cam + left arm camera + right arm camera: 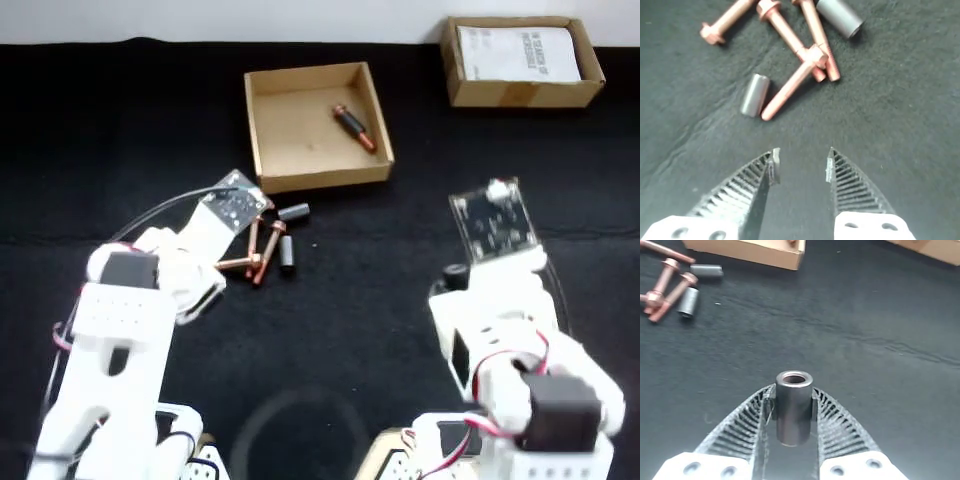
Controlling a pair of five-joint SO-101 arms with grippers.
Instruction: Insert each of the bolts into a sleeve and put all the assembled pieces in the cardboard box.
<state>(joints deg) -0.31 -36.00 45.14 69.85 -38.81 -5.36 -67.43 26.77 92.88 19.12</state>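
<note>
Black cloth point(400, 300) covers the table.

Item 1: cardboard box point(300, 140), open-topped, far centre. It contains one assembled piece point(354, 127), a copper bolt in a dark sleeve, lying slantwise toward the box's right wall.

Item 2: loose bolts point(792, 90), four, copper-coloured. They lie in a heap on the cloth just near of the box's left corner, and two of them cross one another.

Item 3: loose sleeves point(754, 94), two, grey metal, on their sides. One lies just beside a bolt's tip. The other lies at the edge of the heap, closer to the box.

Item 4: left pincer point(802, 160), fingers apart with a moderate gap, gripping nothing. It hangs over bare cloth just near of the bolt heap.

Item 5: right pincer point(794, 395), over the cloth at the right, well apart from the heap. Its fingers are closed against both sides of the held sleeve point(794, 412), whose open bore shows at the tip end.

Item 6: second box point(520, 95), far right corner, with a printed sheet point(518, 52) inside.
</note>
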